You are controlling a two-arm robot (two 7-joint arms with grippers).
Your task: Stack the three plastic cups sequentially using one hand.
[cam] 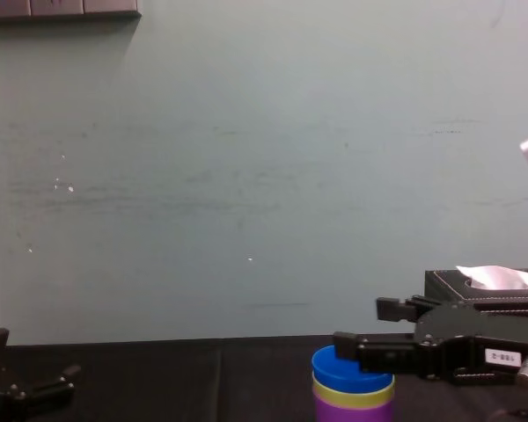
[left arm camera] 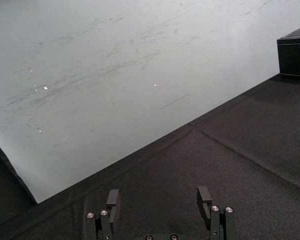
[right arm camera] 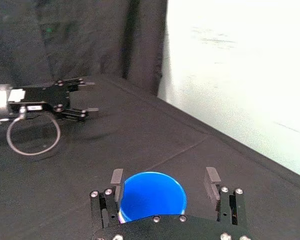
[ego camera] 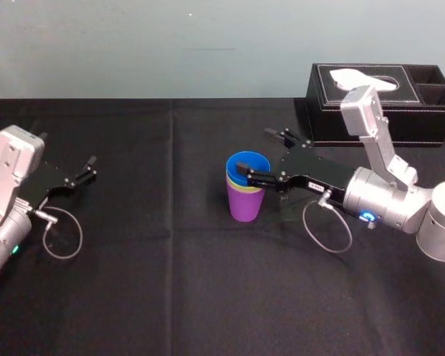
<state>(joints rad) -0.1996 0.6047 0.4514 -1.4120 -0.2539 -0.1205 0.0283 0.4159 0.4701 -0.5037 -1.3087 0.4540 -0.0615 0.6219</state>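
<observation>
You have a black-draped counter (ego camera: 170, 297) before you, with a black tissue box (ego camera: 400, 119) at its far right corner. The right gripper (ego camera: 254, 153) reaches in from the right edge to the counter's middle. The left gripper (ego camera: 65, 152) sits parked near the left edge, jaws apart and holding nothing.

At the middle of the counter the three cups stand upright, nested as one stack. The purple cup (ego camera: 245, 206) is at the bottom on the cloth, the yellow-green cup (ego camera: 241, 188) shows as a thin band above it, and the blue cup (ego camera: 248, 161) is on top.

By my reading, the stacking itself is done. All that seems left is for you to draw the right gripper clear without tipping the stack. Its jaws stand wide on either side of the blue cup's rim and clamp nothing.

The head view gives you all three colours and the box. The chest view shows the stack (cam: 353, 389) side-on, sitting level, with the jaws at rim height. The right wrist view looks across the counter, with the blue cup (right arm camera: 152, 197) low between the fingers. There you can see open cloth between the cup and one finger (right arm camera: 211, 179), while the other finger (right arm camera: 117, 181) lies just beside the rim; I cannot tell whether it touches.
</observation>
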